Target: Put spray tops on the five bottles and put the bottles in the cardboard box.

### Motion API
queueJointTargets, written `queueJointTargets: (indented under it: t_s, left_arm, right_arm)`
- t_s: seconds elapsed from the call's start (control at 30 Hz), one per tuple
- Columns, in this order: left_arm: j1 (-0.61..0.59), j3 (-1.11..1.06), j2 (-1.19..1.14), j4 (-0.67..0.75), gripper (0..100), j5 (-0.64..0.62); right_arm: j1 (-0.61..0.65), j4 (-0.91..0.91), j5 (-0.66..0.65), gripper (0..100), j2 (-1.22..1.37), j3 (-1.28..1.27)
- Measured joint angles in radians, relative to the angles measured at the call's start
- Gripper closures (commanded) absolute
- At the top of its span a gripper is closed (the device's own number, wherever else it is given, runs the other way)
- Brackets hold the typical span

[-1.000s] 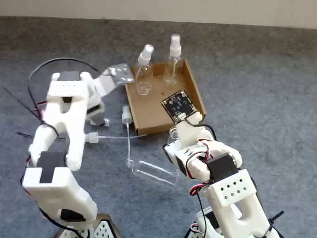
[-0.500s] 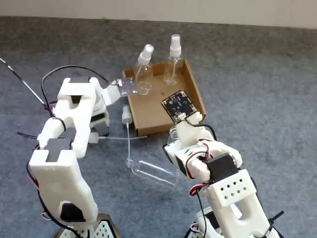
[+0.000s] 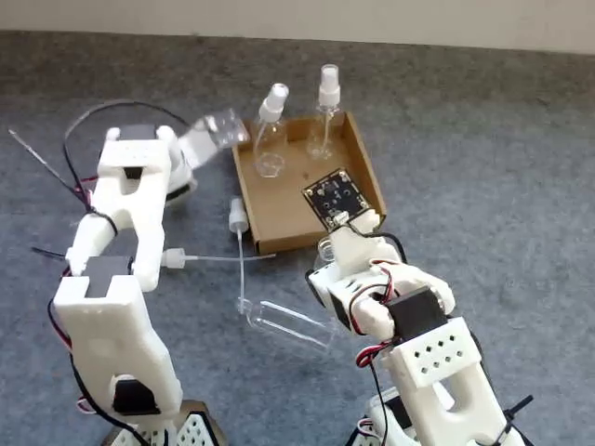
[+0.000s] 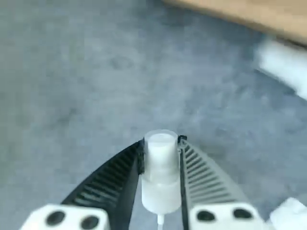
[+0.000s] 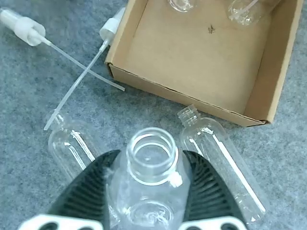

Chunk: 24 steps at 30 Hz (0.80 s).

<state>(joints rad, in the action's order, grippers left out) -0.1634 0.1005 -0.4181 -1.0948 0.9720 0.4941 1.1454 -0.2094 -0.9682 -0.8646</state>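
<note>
My left gripper (image 4: 160,141) is shut on a white spray top (image 4: 160,167), held above the grey carpet; in the high view it hovers (image 3: 216,130) just off the far left corner of the cardboard box (image 3: 288,209). My right gripper (image 5: 152,160) is shut on an open clear bottle (image 5: 144,201), neck up, just in front of the box (image 5: 192,62). Two capped bottles (image 3: 271,130) (image 3: 325,116) stand at the back of the box. Two open bottles (image 5: 72,146) (image 5: 220,153) lie on the carpet on either side of the held one.
Two loose spray tops (image 3: 238,216) (image 3: 172,258) with long thin tubes lie on the carpet left of the box, their tubes crossing. A black cable (image 3: 84,149) loops beside the left arm. The carpet to the right of the box is bare.
The left gripper was open near the box's left corner, and has now shut on the spray top. The right arm and its bottle have stayed still.
</note>
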Motion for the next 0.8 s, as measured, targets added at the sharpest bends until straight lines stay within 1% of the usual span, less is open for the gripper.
queueJointTargets:
  t_s: [0.07, 0.17, 0.23, 0.33, 0.4, 0.5, 0.57, 0.67, 0.77, 0.8]
  left_arm:
    - [-0.017, 0.068, 0.000, -0.032, 95, -0.075]
    - [-0.041, 0.160, 0.034, -0.104, 95, -0.199]
    - [-0.051, 0.206, 0.089, -0.149, 95, -0.282]
    - [-0.052, 0.236, 0.210, -0.212, 95, -0.411]
    - [-0.049, 0.242, 0.305, -0.252, 95, -0.494]
    - [-0.038, 0.242, 0.459, -0.301, 95, -0.623]
    - [-0.006, 0.221, 0.568, -0.316, 95, -0.709]
    - [0.075, 0.138, 0.736, -0.316, 95, -0.815]
    - [0.167, 0.043, 0.896, -0.308, 95, -0.899]
    - [0.198, 0.009, 0.948, -0.285, 95, -0.921]
  right_arm:
    - [0.000, 0.000, 0.017, 99.5, 0.000, 0.000]
    - [0.000, 0.000, 0.109, 99.5, 0.000, 0.000]
    - [0.000, 0.000, 0.147, 99.5, 0.000, 0.000]
    - [0.000, 0.000, 0.153, 99.5, 0.000, 0.000]
    - [0.000, -0.006, 0.132, 99.5, 0.000, 0.000]
    - [0.034, -0.104, 0.109, 99.5, 0.000, 0.000]
    - [0.078, -0.186, 0.118, 99.5, 0.000, 0.000]
    - [0.137, -0.273, 0.184, 99.5, -0.003, 0.000]
    - [0.153, -0.307, 0.215, 99.5, -0.058, -0.040]
    - [0.153, -0.311, 0.216, 99.5, -0.087, -0.061]
